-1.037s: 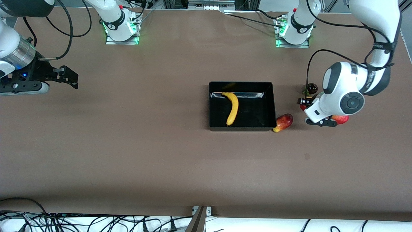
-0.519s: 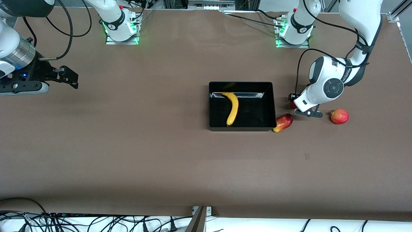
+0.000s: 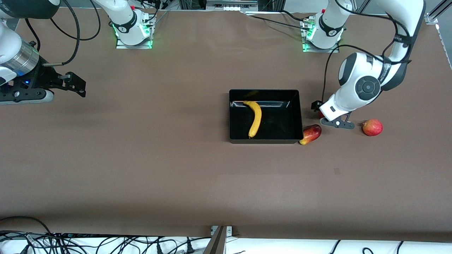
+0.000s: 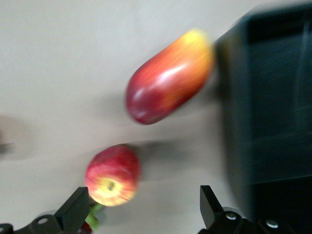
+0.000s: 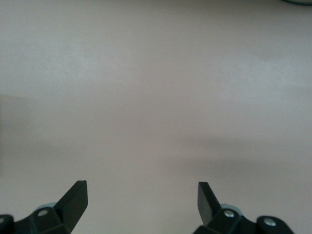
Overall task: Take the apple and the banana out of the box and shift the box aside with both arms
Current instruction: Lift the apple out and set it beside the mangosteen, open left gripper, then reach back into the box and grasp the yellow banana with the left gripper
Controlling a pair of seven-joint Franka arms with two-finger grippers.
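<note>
The black box (image 3: 296, 116) sits mid-table with the yellow banana (image 3: 255, 118) lying inside. The red-yellow mango (image 3: 310, 134) rests against the box's wall toward the left arm's end; the left wrist view shows the mango (image 4: 168, 78) beside the box (image 4: 273, 107). My left gripper (image 3: 326, 114) hangs open just above one red apple (image 3: 320, 114), which is mostly hidden under it. In the left wrist view that apple (image 4: 113, 174) lies by one finger (image 4: 78, 207) of the open left gripper (image 4: 143, 204), not gripped. A second apple (image 3: 372, 127) lies apart. The mangosteen is mostly hidden. My right gripper (image 3: 76, 86) waits open, empty (image 5: 142, 195).
The brown table (image 3: 159, 169) stretches wide between the box and the right arm. The arm bases (image 3: 132, 31) stand along the table edge farthest from the front camera. Cables (image 3: 70, 243) lie past the near edge.
The left arm has swung toward the box, uncovering the second apple and hiding the mangosteen from the front camera. Its jaws have opened wider. The right arm has not moved.
</note>
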